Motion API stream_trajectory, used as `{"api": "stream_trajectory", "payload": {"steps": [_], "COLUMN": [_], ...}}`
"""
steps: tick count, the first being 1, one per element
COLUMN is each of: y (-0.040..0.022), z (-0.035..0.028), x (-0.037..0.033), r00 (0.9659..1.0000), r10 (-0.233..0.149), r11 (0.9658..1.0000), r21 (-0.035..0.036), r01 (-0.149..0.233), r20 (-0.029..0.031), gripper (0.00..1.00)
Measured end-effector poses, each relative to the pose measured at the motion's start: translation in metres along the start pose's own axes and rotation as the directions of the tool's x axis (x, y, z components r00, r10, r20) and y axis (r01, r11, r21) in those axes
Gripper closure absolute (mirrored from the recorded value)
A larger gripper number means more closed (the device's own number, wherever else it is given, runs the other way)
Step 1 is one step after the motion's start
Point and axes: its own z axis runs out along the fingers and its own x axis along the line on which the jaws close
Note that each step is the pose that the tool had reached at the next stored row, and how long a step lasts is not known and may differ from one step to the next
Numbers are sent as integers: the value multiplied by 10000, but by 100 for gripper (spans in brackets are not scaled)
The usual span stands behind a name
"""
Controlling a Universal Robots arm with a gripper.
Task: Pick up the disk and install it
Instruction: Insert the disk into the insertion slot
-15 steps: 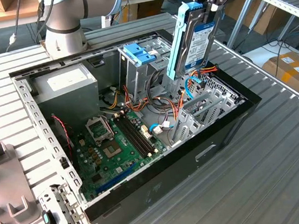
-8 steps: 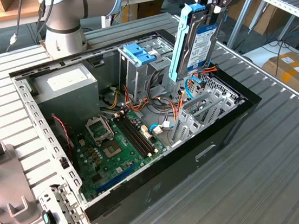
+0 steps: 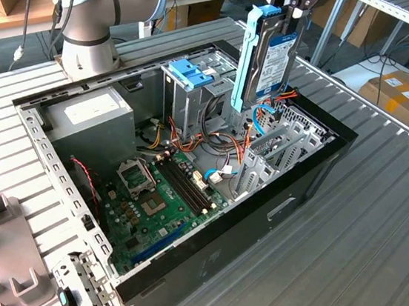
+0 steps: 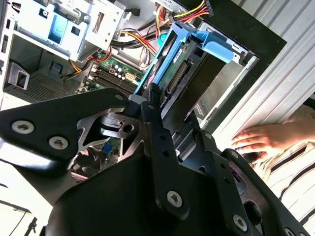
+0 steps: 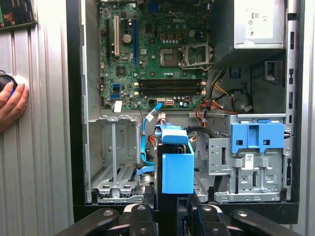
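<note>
The disk hangs upright above the far right end of the open computer case. Its grey body carries a white label and is framed by a light-blue carrier rail. My gripper is shut on its top edge. In the second wrist view the disk points away from the black fingers toward the case's inside. In the first wrist view the blue carrier end sits between the fingers, over the case between an empty metal bay and the drive cage.
A blue bracket tops the tall drive cage. The motherboard, power supply and loose cables fill the case. A person's hand rests on the ribbed table beside the case, also in the first wrist view.
</note>
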Motion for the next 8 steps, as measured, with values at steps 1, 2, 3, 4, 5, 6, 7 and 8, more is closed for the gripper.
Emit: {"api": "stream_trajectory", "payload": {"steps": [1, 2, 3, 4, 5, 6, 7, 8], "y": [0, 0, 0, 0, -1, -1, -2, -2], "z": [0, 0, 0, 0, 0, 0, 2, 1], "x": [0, 1, 3, 16, 28, 42, 79, 109], "r00": [10000, 10000, 10000, 10000, 10000, 10000, 10000, 10000], "r10": [0, 0, 1, 0, 0, 0, 0, 0], "r11": [10000, 10000, 10000, 10000, 10000, 10000, 10000, 10000], "r21": [0, 0, 0, 0, 0, 0, 0, 0], "r01": [0, 0, -1, 0, 0, 0, 0, 0], "r20": [0, 1, 0, 0, 1, 2, 10, 14], "gripper": [65, 65, 65, 65, 65, 65, 65, 65]}}
